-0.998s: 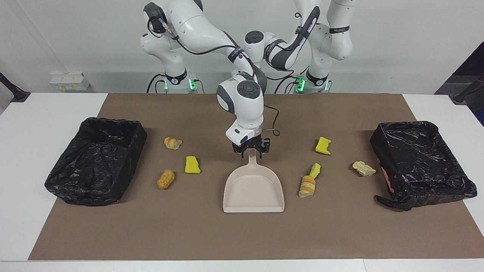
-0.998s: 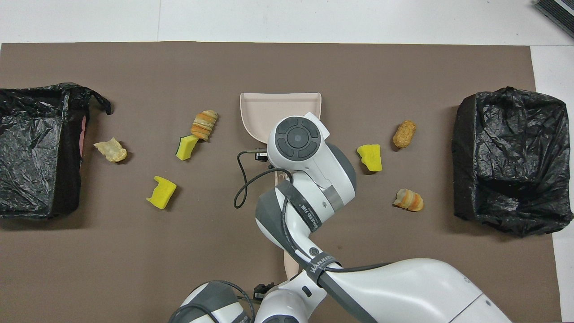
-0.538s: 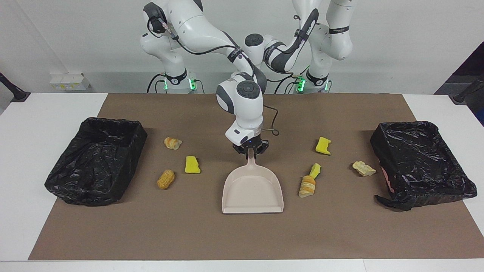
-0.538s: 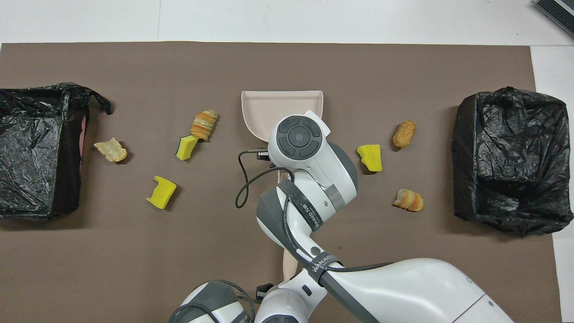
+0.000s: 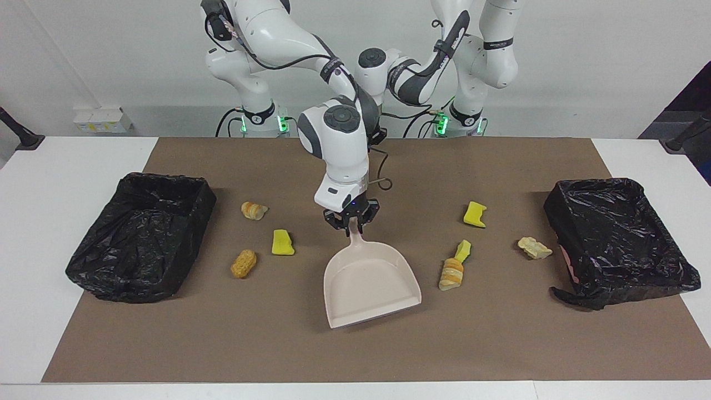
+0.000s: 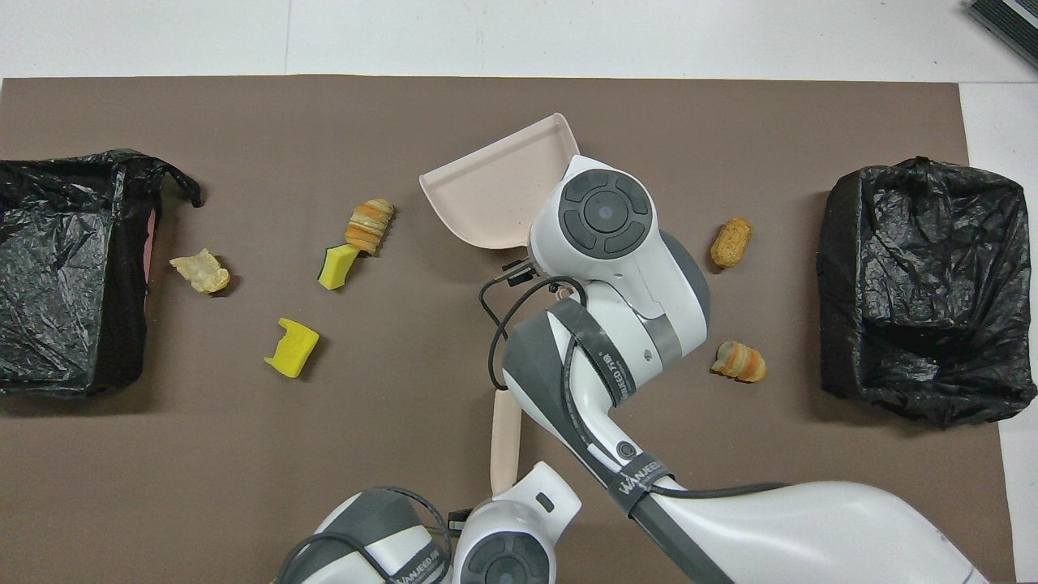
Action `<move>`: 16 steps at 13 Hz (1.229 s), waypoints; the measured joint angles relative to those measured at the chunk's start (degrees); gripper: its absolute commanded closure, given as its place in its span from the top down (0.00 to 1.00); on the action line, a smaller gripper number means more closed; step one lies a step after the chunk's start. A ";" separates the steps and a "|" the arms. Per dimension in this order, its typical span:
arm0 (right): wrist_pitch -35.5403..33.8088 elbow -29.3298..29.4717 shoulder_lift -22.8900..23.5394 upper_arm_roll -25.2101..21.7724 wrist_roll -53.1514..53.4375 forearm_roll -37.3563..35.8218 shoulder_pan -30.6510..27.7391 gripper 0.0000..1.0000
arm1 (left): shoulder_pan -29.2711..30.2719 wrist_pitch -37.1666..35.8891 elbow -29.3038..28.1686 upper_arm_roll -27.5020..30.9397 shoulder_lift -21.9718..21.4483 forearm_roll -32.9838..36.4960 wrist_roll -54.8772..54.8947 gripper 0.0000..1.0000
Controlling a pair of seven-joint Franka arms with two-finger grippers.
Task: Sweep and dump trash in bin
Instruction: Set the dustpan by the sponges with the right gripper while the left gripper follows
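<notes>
Two grippers closed: right gripper point(image 5: 351, 220) clamps the beige dustpan point(image 5: 369, 286) by its handle, pan tilted at mat centre. Left gripper, mostly hidden by the arms close to the bases, closed on the beige brush point(image 6: 503, 442). Trash point(image 5: 454, 268) scattered on the brown mat point(image 5: 500, 344) between two black-lined bins point(image 5: 139, 241).
</notes>
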 measured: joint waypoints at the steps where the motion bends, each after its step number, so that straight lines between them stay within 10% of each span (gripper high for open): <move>1: -0.14 -0.16 -0.05 0.02 -6.42 -0.02 0.01 0.00 | 2.54 -2.23 0.97 0.24 -0.20 0.11 0.03 0.00; 10: -5.19 -1.42 -0.07 -0.14 -51.57 -0.03 -5.27 0.00 | 28.43 -9.94 6.11 0.72 0.37 12.13 5.93 0.00; 16: -8.04 -1.43 -0.06 0.05 -59.93 -4.08 -5.57 0.00 | 47.68 -7.40 10.70 0.79 5.47 19.05 22.50 0.00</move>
